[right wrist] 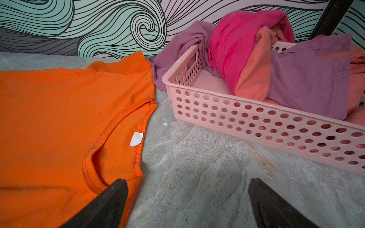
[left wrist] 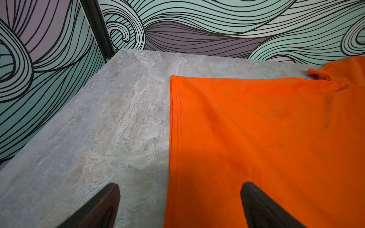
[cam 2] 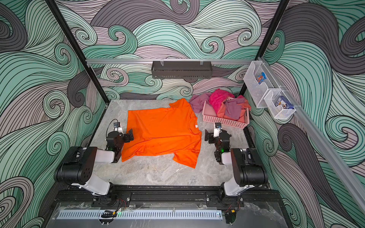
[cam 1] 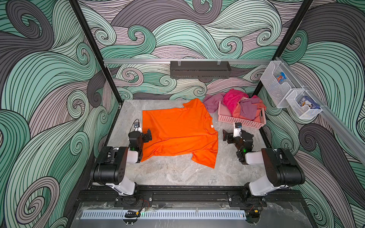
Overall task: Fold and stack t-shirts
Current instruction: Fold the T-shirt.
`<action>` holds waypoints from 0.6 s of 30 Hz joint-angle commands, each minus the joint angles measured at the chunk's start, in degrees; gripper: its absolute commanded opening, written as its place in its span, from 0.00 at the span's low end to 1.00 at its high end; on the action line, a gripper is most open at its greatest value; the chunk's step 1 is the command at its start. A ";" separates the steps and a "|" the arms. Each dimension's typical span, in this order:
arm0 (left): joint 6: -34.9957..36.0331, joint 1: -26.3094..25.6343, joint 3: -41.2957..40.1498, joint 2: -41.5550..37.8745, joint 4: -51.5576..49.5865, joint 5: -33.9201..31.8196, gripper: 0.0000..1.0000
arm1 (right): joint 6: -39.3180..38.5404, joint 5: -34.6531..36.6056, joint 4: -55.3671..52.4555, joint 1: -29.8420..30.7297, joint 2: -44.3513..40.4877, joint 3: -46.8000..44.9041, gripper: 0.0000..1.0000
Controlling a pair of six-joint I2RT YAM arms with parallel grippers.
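Observation:
A bright orange t-shirt (cam 1: 177, 134) (cam 2: 162, 134) lies spread flat on the marble table, neck toward the right, with its white neck label (right wrist: 136, 138) showing. My left gripper (cam 1: 143, 130) (cam 2: 124, 131) hovers at the shirt's left hem, open; in the left wrist view the left gripper (left wrist: 180, 185) straddles the hem edge of the t-shirt (left wrist: 276, 138). My right gripper (cam 1: 230, 132) (cam 2: 212, 132) is open beside the collar. In the right wrist view the right gripper (right wrist: 188, 181) has one finger over the t-shirt's (right wrist: 59, 118) shoulder and the other over bare table.
A pink perforated basket (cam 1: 241, 120) (right wrist: 256, 122) sits at the back right, holding crumpled magenta, purple and salmon garments (cam 1: 243, 104); a purple one spills over its left rim. A black tray (cam 1: 199, 70) hangs on the rear rail. Wire bins (cam 1: 276, 86) hang on the right wall.

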 commanded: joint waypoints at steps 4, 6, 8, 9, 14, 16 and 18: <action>0.63 -0.29 1.22 0.46 1.26 -0.72 0.99 | 0.30 -0.03 0.37 -0.23 -0.22 0.89 0.99; 0.63 -0.32 1.29 0.46 1.25 -0.67 0.99 | 0.27 0.01 0.33 -0.22 -0.24 0.89 0.99; 0.63 -0.29 1.29 0.49 1.28 -0.75 0.99 | 0.27 -0.03 0.33 -0.27 -0.22 0.89 0.99; 0.63 -0.31 1.29 0.46 1.24 -0.74 0.99 | 0.29 0.01 0.40 -0.18 -0.23 0.89 0.99; 0.56 -0.28 1.40 0.51 0.97 -0.75 0.98 | 0.30 0.01 0.32 -0.19 -0.29 0.89 0.99; 0.58 -0.38 1.23 0.45 1.22 -0.70 0.99 | 0.27 -0.05 0.33 -0.23 -0.29 0.89 0.99; 0.65 -0.95 1.40 0.53 1.12 -2.07 0.99 | 0.28 0.03 0.39 -0.21 -0.30 0.89 0.99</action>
